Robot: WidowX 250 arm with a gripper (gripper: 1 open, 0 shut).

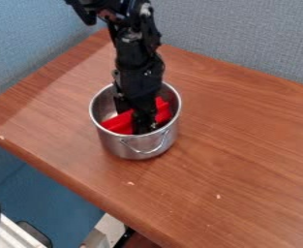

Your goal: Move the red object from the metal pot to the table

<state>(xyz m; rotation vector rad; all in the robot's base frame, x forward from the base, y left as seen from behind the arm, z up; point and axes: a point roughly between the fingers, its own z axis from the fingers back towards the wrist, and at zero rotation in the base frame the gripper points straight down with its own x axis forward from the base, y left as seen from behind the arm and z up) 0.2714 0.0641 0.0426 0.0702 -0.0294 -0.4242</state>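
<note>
The metal pot [125, 145] stands on the table [238, 145], left of the middle, with its wire handle facing the front. The red object [117, 121] lies inside it, showing on both sides of the fingers. My black gripper [142, 118] points straight down into the pot, its fingertips low against the red object. The fingers sit close on either side of the block, but the pot's rim and the hand hide whether they pinch it.
A blue wall runs behind the table and along its left side. The table's left and front edges drop off near the pot. Bare wood stretches to the right of the pot.
</note>
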